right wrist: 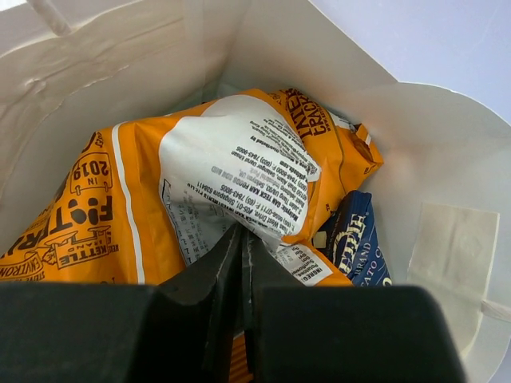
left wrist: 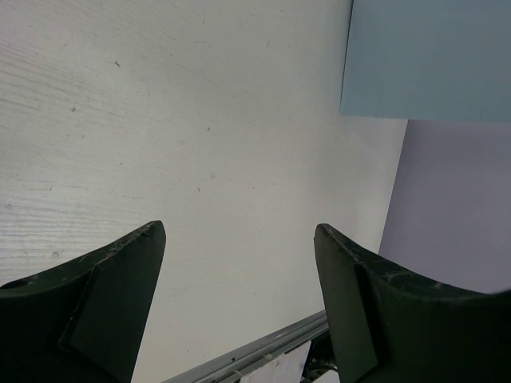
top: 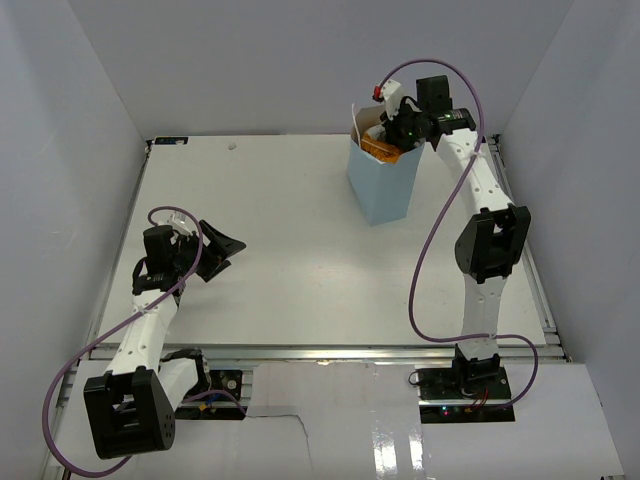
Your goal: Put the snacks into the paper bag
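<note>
While nothing's loose on the table [top: 300,290] that I can see, here's the rundown. Over at 9 o'clock the left gripper [top: 222,245] sits low with its jaws spread wide and nothing between them.

The light blue paper bag [top: 380,190] stands upright around 1 o'clock. The right gripper [top: 400,130] is dipped into its mouth, and on the wrist cam the jaws look shut and empty against the white label of the orange chip bag [right wrist: 120,199], with a sliver of orange foil showing behind them. That chip bag fills most of the inside, and a navy packet [right wrist: 361,243] is wedged at its 4 o'clock.

My guess on handling: it's light, puffy, slick crinkly foil with breakable chips inside. I'd pinch the flat crimped seam, never the belly, and go easy on the squeeze.
</note>
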Robot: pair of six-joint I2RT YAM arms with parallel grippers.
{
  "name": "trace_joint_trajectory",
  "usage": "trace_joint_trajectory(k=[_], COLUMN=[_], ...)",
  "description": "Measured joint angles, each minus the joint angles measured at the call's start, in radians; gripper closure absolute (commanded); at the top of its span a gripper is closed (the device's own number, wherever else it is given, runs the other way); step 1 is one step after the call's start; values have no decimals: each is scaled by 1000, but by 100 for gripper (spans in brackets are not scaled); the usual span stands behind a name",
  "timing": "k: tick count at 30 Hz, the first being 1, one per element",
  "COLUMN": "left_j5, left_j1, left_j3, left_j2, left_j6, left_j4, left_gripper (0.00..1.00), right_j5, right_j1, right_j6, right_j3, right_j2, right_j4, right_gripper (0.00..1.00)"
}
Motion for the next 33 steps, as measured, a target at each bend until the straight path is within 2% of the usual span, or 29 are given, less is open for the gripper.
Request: trace_joint_trajectory(k=[9, 17, 24, 33], left_j5=[3, 3, 3, 3], left_j1=[0, 0, 0, 0], left_j3=[0, 11, 21, 21], left_j2=[-1, -8, -8, -16], left_j6=[1, 17, 23, 26], left_j4=[0, -5, -6, -8], left_gripper=[15, 15, 15, 15], right_j5=[-72, -164, -297, -312], right_j1=[-7, -8, -8, -8], right_j6=[42, 86, -47, -204], right_j3=[35, 24, -24, 2], right_j2=[-10, -158, -248, -129], right_j4=[-5, 36, -2, -178], right_gripper=[88, 86, 85, 84])
